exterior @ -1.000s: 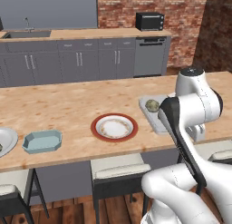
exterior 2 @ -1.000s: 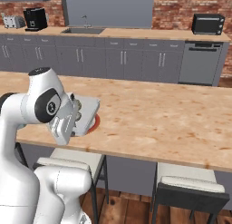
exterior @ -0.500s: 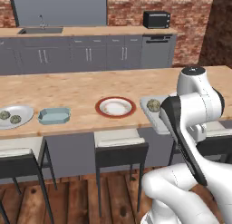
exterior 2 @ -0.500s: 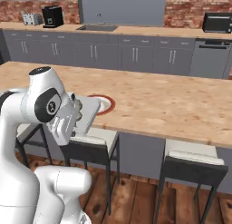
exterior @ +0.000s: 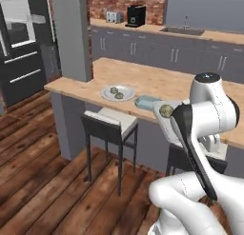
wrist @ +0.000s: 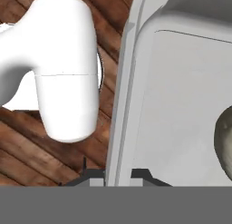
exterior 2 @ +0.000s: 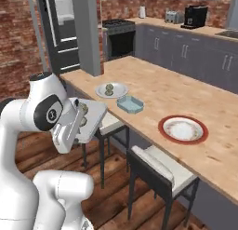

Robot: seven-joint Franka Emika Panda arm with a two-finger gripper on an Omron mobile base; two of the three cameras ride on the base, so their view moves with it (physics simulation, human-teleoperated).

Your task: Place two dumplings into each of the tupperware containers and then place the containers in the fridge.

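A white robot arm carries a pale grey tub (exterior 2: 91, 116) in front of its body, held out over the wood floor (exterior: 43, 181) and clear of the bench (exterior 2: 195, 108). In the hand view the fingers (wrist: 118, 177) sit close together on either side of the tub's rim, gripping its wall (wrist: 124, 96). The tub is held roughly level, probably so that its load does not roll out. One tan dumpling (exterior: 166, 110) shows inside it in the left base view, and the right base view suggests a second beside it, partly hidden by the arm. On the bench, a grey plate (exterior: 127, 95) holds two more dumplings (exterior: 116, 92), and the light blue tub (exterior 2: 130, 104) sits just beside the plate; its contents are hard to make out, but it looks empty. Further along stands a red-rimmed plate (exterior 2: 182, 129), well apart from both. Two stools (exterior: 107, 125) are tucked under the bench edge. The fridge (exterior: 21, 48) stands beyond the end of the bench, behind a grey pillar (exterior: 71, 36), with its door apparently open on a pale interior. The grey tub seems to be on its way there; the blue tub has yet to be filled.
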